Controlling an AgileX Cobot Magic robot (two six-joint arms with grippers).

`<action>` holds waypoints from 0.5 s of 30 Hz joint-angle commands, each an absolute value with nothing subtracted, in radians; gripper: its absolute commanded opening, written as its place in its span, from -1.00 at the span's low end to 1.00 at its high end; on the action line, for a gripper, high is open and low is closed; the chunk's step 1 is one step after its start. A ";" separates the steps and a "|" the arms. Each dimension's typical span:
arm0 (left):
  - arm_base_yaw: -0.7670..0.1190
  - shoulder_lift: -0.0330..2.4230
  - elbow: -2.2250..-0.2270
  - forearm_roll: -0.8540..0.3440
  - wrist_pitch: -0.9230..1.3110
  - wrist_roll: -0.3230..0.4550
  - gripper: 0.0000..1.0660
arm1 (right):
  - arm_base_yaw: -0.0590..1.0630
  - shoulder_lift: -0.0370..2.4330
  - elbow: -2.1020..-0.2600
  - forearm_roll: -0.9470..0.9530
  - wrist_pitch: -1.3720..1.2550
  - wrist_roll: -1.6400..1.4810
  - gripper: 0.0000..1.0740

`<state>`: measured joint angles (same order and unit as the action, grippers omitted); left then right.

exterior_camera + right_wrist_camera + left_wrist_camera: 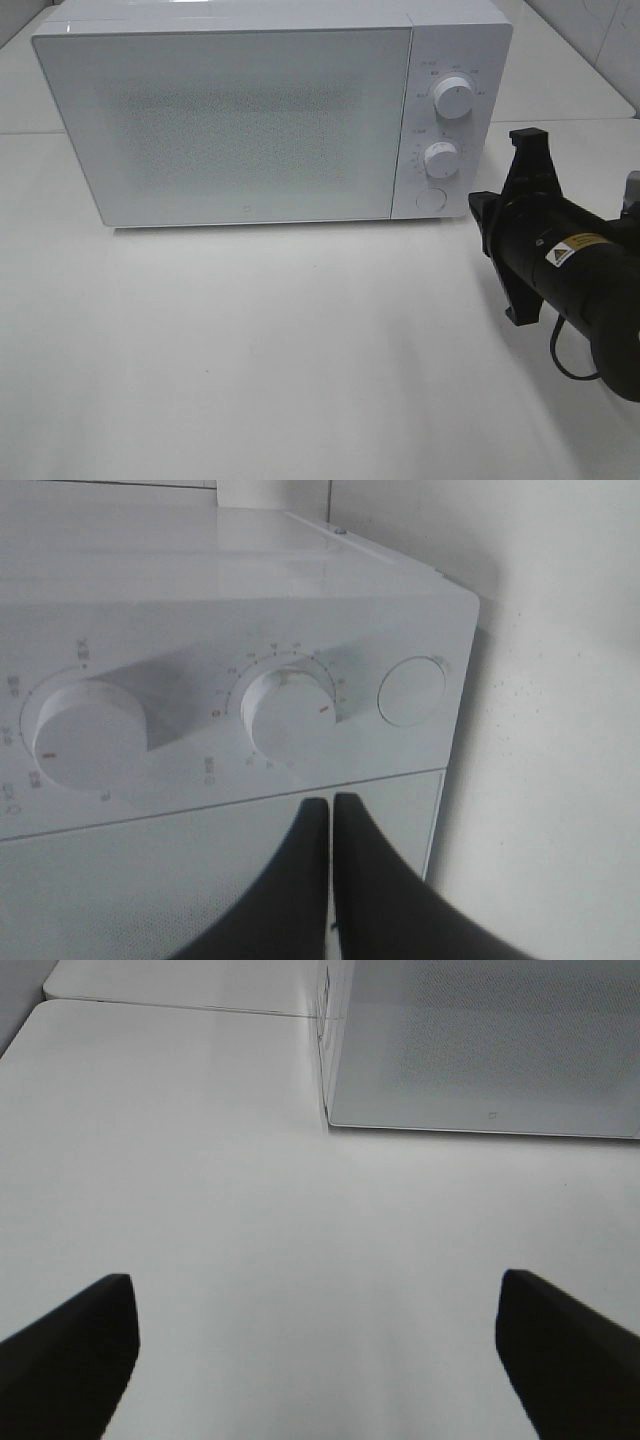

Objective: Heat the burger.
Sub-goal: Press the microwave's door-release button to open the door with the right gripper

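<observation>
The burger is not in view in any frame. The white microwave (250, 120) stands at the back of the table with its door shut, and its frosted window shows nothing inside. It also shows in the left wrist view (480, 1050) and the right wrist view (200, 610). My right gripper (478, 208) is shut and empty. Its fingertips (330, 802) are pressed together just off the right edge of the control panel, about level with the round button (411, 691). My left gripper (320, 1360) is open and empty over bare table, in front of the microwave's left corner.
The control panel on the microwave's right side has an upper knob (453, 97), a lower knob (440, 157) and a round button (430, 199). The white table (250, 350) stretches in front of the microwave. A tiled wall (600, 40) rises at the back right.
</observation>
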<state>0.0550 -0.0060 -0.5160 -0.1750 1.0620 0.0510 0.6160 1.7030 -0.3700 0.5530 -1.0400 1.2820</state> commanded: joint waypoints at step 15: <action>0.054 -0.022 -0.515 -0.181 1.068 0.051 0.66 | 0.461 1.884 -0.471 0.318 -1.041 1.422 -1.00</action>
<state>0.0550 -0.0060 -0.5160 -0.1750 1.0620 0.0510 0.4760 1.8720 -0.4510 0.3540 -1.0410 1.4040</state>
